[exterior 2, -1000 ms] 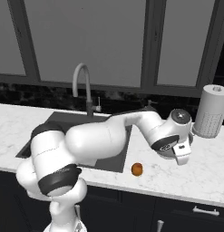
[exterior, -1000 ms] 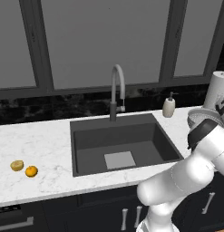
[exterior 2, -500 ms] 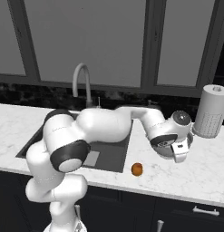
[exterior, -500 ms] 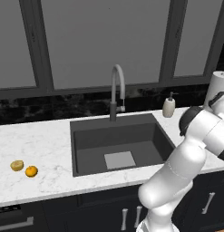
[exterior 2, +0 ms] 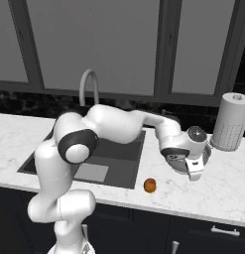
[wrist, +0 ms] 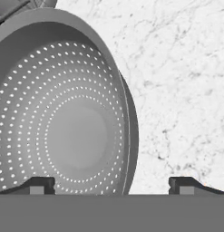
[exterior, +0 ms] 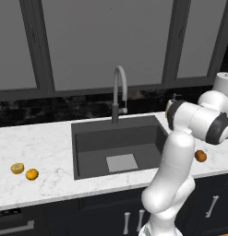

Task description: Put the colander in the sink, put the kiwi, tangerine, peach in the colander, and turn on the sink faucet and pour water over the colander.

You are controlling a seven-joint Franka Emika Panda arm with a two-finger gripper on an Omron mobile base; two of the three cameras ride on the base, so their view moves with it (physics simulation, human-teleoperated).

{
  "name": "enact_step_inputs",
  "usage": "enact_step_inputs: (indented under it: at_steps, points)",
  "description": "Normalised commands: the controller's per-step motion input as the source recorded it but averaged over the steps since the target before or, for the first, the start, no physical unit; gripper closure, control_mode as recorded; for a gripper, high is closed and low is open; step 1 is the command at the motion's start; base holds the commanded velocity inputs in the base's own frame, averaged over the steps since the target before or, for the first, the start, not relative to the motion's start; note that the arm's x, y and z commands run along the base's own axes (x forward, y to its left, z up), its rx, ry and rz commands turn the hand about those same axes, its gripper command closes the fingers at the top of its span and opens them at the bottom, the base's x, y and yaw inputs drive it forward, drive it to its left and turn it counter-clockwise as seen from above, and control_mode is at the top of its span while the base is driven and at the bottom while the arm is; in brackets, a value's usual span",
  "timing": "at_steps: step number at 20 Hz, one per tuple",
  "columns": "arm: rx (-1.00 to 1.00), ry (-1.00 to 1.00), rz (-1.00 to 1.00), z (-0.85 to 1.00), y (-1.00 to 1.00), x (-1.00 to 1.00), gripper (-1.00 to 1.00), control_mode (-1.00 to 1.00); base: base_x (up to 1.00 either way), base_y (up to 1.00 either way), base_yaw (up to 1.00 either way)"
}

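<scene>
While the colander [wrist: 63, 131] sits on the counter right of the sink [exterior: 117, 145], near the tall white cylinder [exterior 2: 231, 121], step one is in hand. Gripper [wrist: 111, 185] is held wide open, empty, straddling the rim. Next: lowering, closing on the rim, lifting into the sink.
</scene>
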Motion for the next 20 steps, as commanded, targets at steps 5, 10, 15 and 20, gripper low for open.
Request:
enact_step_inputs:
  at_steps: [5, 10, 15, 20]
  points:
    - [0.00, 0.00, 0.00, -0.37, 0.00, 0.02, 1.00, -1.00, 0.00, 0.00, 0.00]
    - [0.00, 0.00, 0.00, -0.27, 0.00, 0.15, 1.00, -1.00, 0.00, 0.00, 0.00]
    - [0.00, 0.02, 0.00, -0.04, 0.04, 0.15, 1.00, -1.00, 0.00, 0.00, 0.00]
    - [-0.01, 0.01, 0.06, 0.07, 0.43, 0.17, 1.00, -1.00, 0.00, 0.00, 0.00]
